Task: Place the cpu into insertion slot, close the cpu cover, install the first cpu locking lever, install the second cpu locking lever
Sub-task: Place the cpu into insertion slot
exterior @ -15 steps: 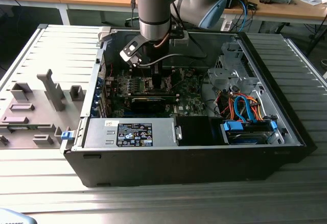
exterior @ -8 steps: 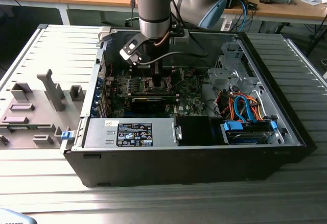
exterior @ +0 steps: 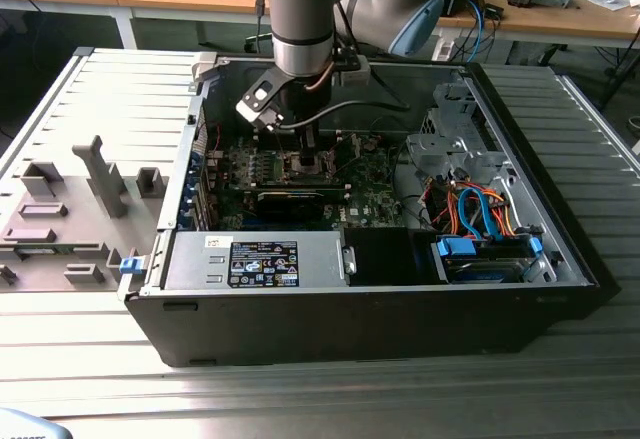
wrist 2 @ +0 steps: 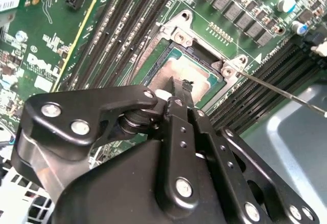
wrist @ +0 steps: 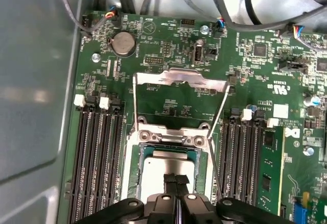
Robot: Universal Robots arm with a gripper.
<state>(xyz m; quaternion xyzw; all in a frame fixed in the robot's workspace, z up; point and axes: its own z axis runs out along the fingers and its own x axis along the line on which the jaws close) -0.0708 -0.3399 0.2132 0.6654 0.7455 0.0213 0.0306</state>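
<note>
Over the socketed cpu, pincer tips together; cpu cover open in the first wrist view.

The cpu, a small flat square chip with a silvery-grey metal top, lay level inside the insertion slot, a square dark socket with a silvery metal rim set into the green motherboard. Its edges ran parallel to the socket walls. The cpu cover, a thin silvery hinged metal frame plate with a square middle opening, was swung open and back from the socket, leaving the chip uncovered. Green board showed through its opening. In the second wrist view a locking lever, a thin straight steel wire, was unlatched and reached outward from a socket corner.
</note>
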